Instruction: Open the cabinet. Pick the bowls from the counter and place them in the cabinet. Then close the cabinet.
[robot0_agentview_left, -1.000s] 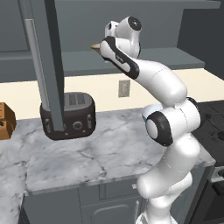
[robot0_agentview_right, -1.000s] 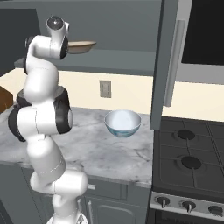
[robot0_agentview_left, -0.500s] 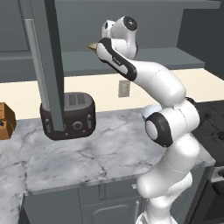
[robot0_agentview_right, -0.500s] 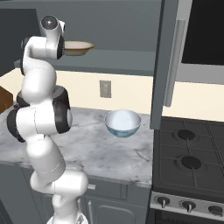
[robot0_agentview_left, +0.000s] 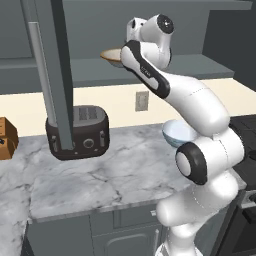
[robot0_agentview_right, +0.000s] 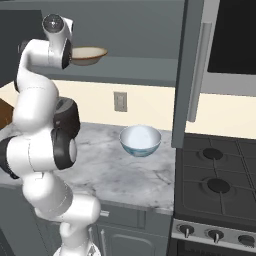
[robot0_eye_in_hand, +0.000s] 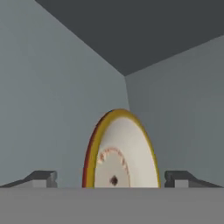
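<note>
A black toaster (robot0_agentview_left: 77, 131) with two top slots stands near the cream backsplash wall (robot0_agentview_left: 115, 105), which carries a pale outlet plate (robot0_agentview_right: 119, 101). At the far left sits a brown wooden box (robot0_agentview_left: 6, 138). A black stove (robot0_agentview_right: 215, 185) with round burners and front knobs (robot0_agentview_right: 186, 230) is on the right.

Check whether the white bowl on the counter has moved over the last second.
No. The white bowl sits on the counter in the same spot, just below and to the right of the wall outlet, exactly as before.
</note>
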